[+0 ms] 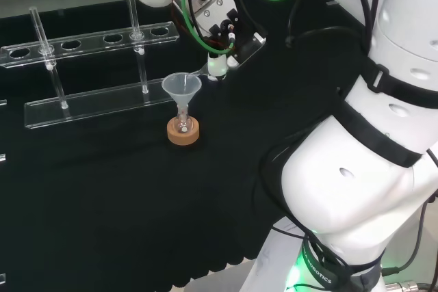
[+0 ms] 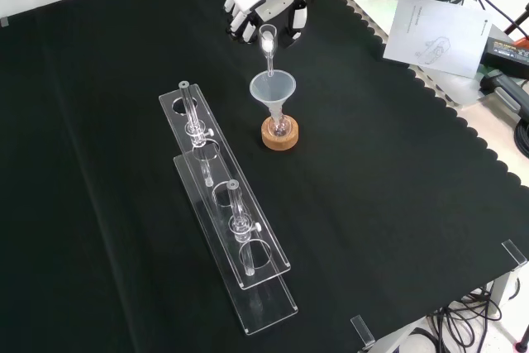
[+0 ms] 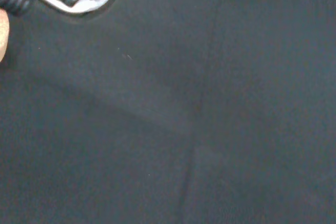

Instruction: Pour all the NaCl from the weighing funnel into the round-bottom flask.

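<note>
The hand [image 2: 266, 7] is gripping the weighing funnel [image 2: 268, 45], fingers curled round it, tilting its spout down over the plastic funnel [image 2: 272, 88] sitting in the round-bottom flask [image 2: 279, 126].

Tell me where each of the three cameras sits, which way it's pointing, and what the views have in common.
Head view: behind and above the arm's base, looking over the white arm links at the bench; the hand shows above the funnel.
Front view: in front of the arm, looking down on the black cloth; the hand comes in from the top.
Wrist view: at the wrist, facing the cloth close up.
Shared: head and front views both show the funnel, the cork ring and the clear rack.
</note>
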`<state>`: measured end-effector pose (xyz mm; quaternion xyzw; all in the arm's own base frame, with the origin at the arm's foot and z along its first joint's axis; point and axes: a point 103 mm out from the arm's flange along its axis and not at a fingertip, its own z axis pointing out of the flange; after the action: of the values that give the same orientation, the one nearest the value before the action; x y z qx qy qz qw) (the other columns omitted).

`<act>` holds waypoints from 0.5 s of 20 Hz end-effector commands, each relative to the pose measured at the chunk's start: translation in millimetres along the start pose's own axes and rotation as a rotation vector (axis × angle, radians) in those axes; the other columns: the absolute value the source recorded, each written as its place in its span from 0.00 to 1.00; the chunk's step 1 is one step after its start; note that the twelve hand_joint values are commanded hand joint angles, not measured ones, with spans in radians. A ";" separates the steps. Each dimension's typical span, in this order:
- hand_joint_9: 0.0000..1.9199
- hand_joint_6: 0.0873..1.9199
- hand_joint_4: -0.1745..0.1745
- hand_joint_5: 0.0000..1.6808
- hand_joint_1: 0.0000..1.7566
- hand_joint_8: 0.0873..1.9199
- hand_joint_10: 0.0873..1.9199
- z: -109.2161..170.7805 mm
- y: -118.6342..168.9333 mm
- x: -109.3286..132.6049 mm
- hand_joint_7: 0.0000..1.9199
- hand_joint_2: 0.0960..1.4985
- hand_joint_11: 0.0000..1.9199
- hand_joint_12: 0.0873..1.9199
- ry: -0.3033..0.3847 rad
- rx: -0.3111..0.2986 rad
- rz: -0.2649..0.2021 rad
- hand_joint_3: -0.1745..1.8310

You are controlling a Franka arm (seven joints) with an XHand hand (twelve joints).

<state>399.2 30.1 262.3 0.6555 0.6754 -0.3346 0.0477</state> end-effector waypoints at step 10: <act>0.52 0.37 1.00 0.74 0.64 0.30 0.13 -9.8 1.8 5.0 0.36 0.39 0.44 0.52 -0.090 0.017 0.001 0.44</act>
<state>401.8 41.4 265.1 0.6403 0.6795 -0.3521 0.0662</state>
